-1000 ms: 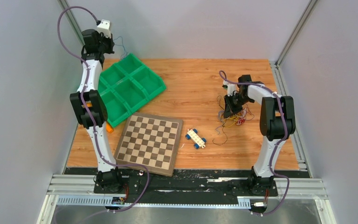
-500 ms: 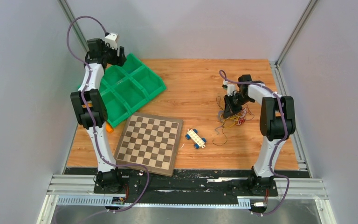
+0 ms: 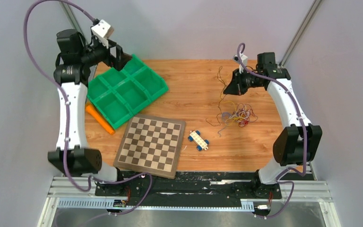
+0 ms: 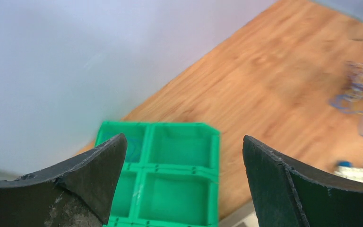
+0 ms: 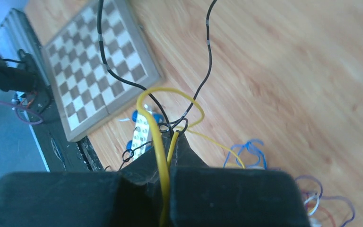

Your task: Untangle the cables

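The cables point(image 3: 237, 117) lie as a loose, many-coloured clump on the right half of the wooden table point(image 3: 189, 80) — yellow, red, purple, blue and white loops tangled together, with a dark strand trailing off to the left. A few strands rise from the clump to your right gripper point(image 3: 229, 89), which hangs above the table just behind the clump. In the right wrist view its fingers are pressed together on a yellow wire point(image 5: 157, 137) that loops out in front of the tips. Thin dark wires also run out from between the tips, and more of the clump shows on the wood at lower right.

Your left gripper point(image 3: 121, 56) is at the far left, held above the far corner of a green tray point(image 3: 125, 85), its jaws spread wide. The tray is divided into six compartments, two rows of three. In the left wrist view a faint blue curl point(image 4: 133, 145) shows in the far-corner compartment — too thin to say for certain that it is a wire.

An orange stick point(image 3: 99, 118) lies on the table just beside the tray's near-left edge. A chessboard point(image 3: 151, 144) lies flat near the tray's near corner. A small white toy car point(image 3: 198, 140) with blue wheels sits between the chessboard and the clump.
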`<act>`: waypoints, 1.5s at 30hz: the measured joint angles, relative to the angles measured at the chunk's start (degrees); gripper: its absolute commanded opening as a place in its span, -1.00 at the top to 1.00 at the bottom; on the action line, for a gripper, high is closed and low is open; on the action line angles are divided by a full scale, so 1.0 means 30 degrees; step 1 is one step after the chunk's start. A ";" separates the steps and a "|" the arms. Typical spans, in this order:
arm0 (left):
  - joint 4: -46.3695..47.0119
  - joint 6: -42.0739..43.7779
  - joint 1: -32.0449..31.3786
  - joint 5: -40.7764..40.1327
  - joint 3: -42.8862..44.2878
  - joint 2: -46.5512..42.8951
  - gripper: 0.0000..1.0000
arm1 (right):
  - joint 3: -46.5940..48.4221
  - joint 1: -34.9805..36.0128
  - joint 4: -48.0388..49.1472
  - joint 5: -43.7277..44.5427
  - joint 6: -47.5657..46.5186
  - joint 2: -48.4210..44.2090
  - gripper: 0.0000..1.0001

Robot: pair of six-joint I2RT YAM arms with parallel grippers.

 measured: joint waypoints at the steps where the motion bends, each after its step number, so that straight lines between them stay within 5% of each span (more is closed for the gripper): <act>1: -0.0408 0.0284 -0.0350 0.0393 -0.0182 -0.1115 -1.00 | 0.0372 0.0000 0.0007 -0.0554 -0.0131 -0.0255 1.00; 8: -0.1042 0.0998 -0.6193 0.2419 -0.2907 -0.5858 -0.91 | 0.1311 0.0284 -0.0306 -0.4306 -0.2040 -0.1166 1.00; 14: -0.0874 0.3439 -1.0703 0.2514 -0.3803 -0.3359 -0.79 | 0.0692 0.2120 -0.1137 -0.4546 -0.5158 -0.1953 1.00; 22: -0.0321 0.5756 -1.2692 0.3344 -0.4197 0.0189 -0.63 | -0.0291 0.5530 -0.2266 -0.3453 -0.7905 -0.2302 1.00; 26: 0.0488 0.5952 -1.3041 0.3869 -0.4393 0.0583 0.03 | -0.0503 0.5960 -0.2317 -0.2783 -0.8633 -0.2302 1.00; 27: 0.0561 0.5931 -1.3078 0.4007 -0.4437 0.0583 0.47 | -0.0561 0.5960 -0.2339 -0.2579 -0.8779 -0.2295 1.00; 29: 0.0634 0.5901 -1.3136 0.4379 -0.4459 0.0583 0.94 | -0.0568 0.5952 -0.2375 -0.2251 -0.8954 -0.2259 0.97; 31: 0.0517 0.6069 -1.3187 0.4605 -0.4415 0.0583 1.00 | -0.0583 0.5880 -0.2353 -0.1872 -0.9056 -0.2157 0.68; 32: 0.0393 0.6091 -1.3194 0.4634 -0.4357 0.0583 1.00 | -0.0641 0.5807 -0.2251 -0.1727 -0.9078 -0.2033 0.27; 33: 0.0087 0.5996 -1.3194 0.4648 -0.4211 0.0583 1.00 | -0.0809 0.5748 -0.2062 -0.1574 -0.9049 -0.1880 0.10; 35: -0.0321 0.5282 -1.3158 0.4619 -0.3665 0.0590 1.00 | -0.1566 0.5559 -0.1464 -0.1086 -0.8888 -0.1392 0.04; 40: -0.0029 0.1370 -1.2560 0.4116 -0.0226 0.1115 1.00 | -0.4357 0.5202 0.0940 0.1464 -0.8473 0.1180 0.22; 45: 0.0816 -0.2098 -1.1446 0.2856 0.4809 0.1938 1.00 | -0.5268 0.4240 0.2565 0.3825 -0.7388 0.4809 0.99</act>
